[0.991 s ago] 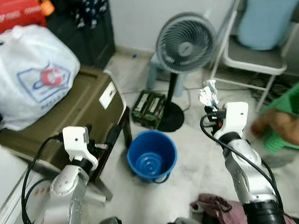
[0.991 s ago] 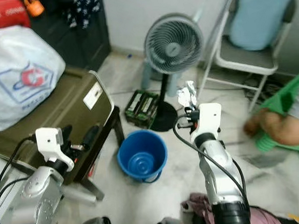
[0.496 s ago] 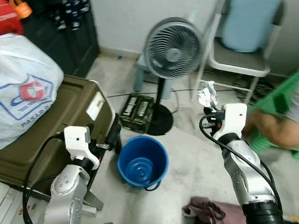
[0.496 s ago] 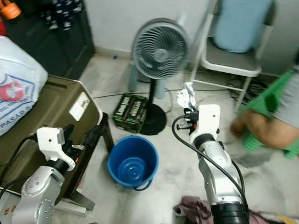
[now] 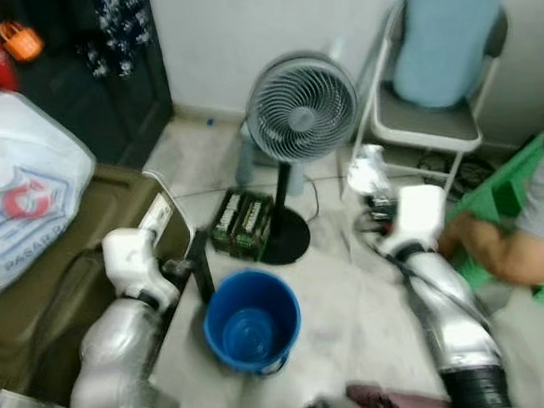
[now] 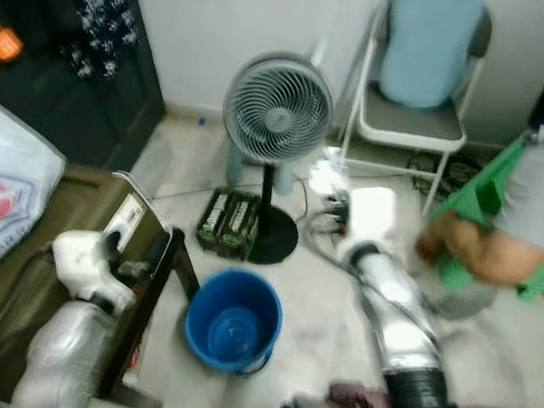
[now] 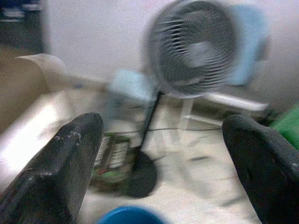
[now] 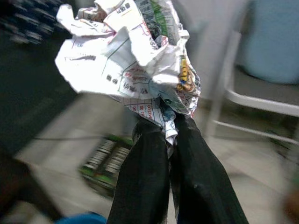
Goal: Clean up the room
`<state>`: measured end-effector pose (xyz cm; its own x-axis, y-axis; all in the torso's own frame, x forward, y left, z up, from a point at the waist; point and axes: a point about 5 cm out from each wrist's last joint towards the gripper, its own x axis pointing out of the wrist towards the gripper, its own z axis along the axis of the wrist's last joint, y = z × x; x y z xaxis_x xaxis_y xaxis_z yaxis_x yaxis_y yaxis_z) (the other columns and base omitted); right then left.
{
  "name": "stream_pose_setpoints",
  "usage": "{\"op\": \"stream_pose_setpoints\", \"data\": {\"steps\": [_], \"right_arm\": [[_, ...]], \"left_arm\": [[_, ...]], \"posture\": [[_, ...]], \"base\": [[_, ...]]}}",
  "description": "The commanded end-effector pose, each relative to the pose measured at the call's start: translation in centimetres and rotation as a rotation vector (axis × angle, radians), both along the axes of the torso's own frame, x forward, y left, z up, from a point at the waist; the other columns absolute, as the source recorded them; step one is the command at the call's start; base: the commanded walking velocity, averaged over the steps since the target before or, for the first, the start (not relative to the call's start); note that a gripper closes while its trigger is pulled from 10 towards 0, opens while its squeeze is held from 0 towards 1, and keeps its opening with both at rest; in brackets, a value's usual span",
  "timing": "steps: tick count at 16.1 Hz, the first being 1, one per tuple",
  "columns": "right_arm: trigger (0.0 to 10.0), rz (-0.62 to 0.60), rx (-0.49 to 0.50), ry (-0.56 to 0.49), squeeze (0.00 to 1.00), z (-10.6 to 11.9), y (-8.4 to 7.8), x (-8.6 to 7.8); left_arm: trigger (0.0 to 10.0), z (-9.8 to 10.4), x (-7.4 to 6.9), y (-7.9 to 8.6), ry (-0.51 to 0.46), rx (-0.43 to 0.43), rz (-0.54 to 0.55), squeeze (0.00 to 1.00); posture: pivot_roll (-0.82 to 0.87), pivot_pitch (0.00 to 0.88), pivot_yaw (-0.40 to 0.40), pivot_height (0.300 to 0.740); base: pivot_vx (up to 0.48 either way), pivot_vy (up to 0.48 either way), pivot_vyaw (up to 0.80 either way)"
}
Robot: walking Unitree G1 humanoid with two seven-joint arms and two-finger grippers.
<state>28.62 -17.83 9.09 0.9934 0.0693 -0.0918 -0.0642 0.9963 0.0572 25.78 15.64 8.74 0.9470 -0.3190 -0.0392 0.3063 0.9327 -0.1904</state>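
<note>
Now right gripper point(image 8: 169, 133) pinches crumpled paper point(image 8: 133, 56); left gripper point(image 7: 163, 154) gapes idle. Centre over blue bucket point(image 5: 251, 319) before release.

Even indoor light, fairly bright on the pale floor point(image 5: 353, 301), dim by the dark cabinet point(image 5: 104, 76). Head views smear with motion blur (both arms soft-edged). Wrist views blurred too; only the crumpled paper point(image 8: 135, 56) reads sharp.

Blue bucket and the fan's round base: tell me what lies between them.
Only bare floor between the bucket and fan base, per the left eye view.
</note>
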Motion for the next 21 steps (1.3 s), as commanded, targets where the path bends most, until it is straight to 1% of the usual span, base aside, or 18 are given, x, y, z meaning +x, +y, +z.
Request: {"op": "stream_pose_setpoints", "data": {"steps": [1,4,5,8,9,10,11,12,15,17,18,19,20,21], "right_arm": [[10.0,0.02,0.009,-0.037,0.0,0.9,0.7,0.4],[10.0,0.026,0.011,-0.041,0.0,0.9,0.9,0.5],[10.0,0.059,0.0,-0.062,0.0,1.2,1.5,0.7],[10.0,0.068,0.006,-0.067,0.0,1.3,1.8,0.9],[10.0,0.087,-0.002,-0.072,0.0,1.5,2.1,1.2],[10.0,0.101,0.002,-0.079,0.0,1.5,2.5,1.4],[10.0,0.105,0.004,-0.079,0.0,1.5,2.7,1.4],[10.0,0.111,0.01,-0.075,0.0,1.5,3.1,1.7],[10.0,0.115,0.014,-0.077,0.0,1.7,3.6,2.0],[10.0,0.077,0.017,-0.07,0.0,1.6,3.4,2.1],[10.0,0.044,0.013,-0.029,0.0,0.8,3.1,1.9],[10.0,0.032,0.017,-0.009,0.0,0.2,3.1,1.6],[10.0,0.033,0.016,-0.009,0.0,0.2,3.2,1.6],[10.0,0.037,0.023,-0.007,0.0,0.0,3.7,1.7]], "left_arm": [[10.0,-0.1,-0.2,1.0,0.006,0.023,0.023,0.0],[10.0,-0.1,-0.2,1.1,0.009,0.029,0.029,0.0],[10.0,0.1,-0.1,1.5,-0.004,0.044,0.054,0.0],[10.0,0.3,0.0,2.0,-0.016,0.057,0.059,0.0],[10.0,0.6,-0.2,2.4,-0.033,0.089,0.048,0.0],[10.0,0.7,-0.6,3.0,-0.041,0.104,0.04,0.0],[10.0,0.7,-0.8,3.2,-0.041,0.105,0.039,0.0],[10.0,0.9,-1.3,3.5,-0.052,0.125,0.024,0.0],[10.0,1.1,-1.9,3.6,-0.067,0.168,0.001,0.0],[10.0,1.4,-2.2,3.7,-0.071,0.199,-0.024,0.0],[10.0,1.6,-2.4,3.9,-0.074,0.232,-0.058,0.0],[10.0,1.7,-2.5,4.0,-0.075,0.245,-0.072,0.0],[10.0,1.8,-2.5,4.1,-0.077,0.247,-0.076,0.0],[10.0,2.2,-2.6,4.0,-0.088,0.256,-0.092,0.0]], "posture": [[-0.01,0.079,-0.073,0.74],[0.0,0.08,-0.07,0.74],[0.0,0.081,-0.07,0.74],[0.01,0.08,-0.071,0.74],[0.04,0.082,-0.077,0.74],[0.05,0.088,-0.083,0.74],[0.06,0.09,-0.083,0.74],[0.07,0.099,-0.093,0.74],[0.07,0.111,-0.088,0.74],[0.07,0.136,-0.073,0.74],[0.08,0.151,-0.059,0.74],[0.08,0.156,-0.053,0.74],[0.09,0.159,-0.05,0.74],[0.1,0.164,-0.043,0.74]], "base": [[0.341,0.0,0.0],[0.297,0.0,0.0],[0.0,0.0,0.0],[0.0,0.0,0.0],[0.0,0.0,0.0],[0.0,0.0,0.0],[0.0,0.0,0.0],[0.0,0.0,0.0],[0.0,0.0,0.0],[0.0,0.0,0.0],[0.0,0.0,0.0],[0.0,0.0,0.0],[0.0,0.0,0.8],[0.0,0.0,0.8]]}}
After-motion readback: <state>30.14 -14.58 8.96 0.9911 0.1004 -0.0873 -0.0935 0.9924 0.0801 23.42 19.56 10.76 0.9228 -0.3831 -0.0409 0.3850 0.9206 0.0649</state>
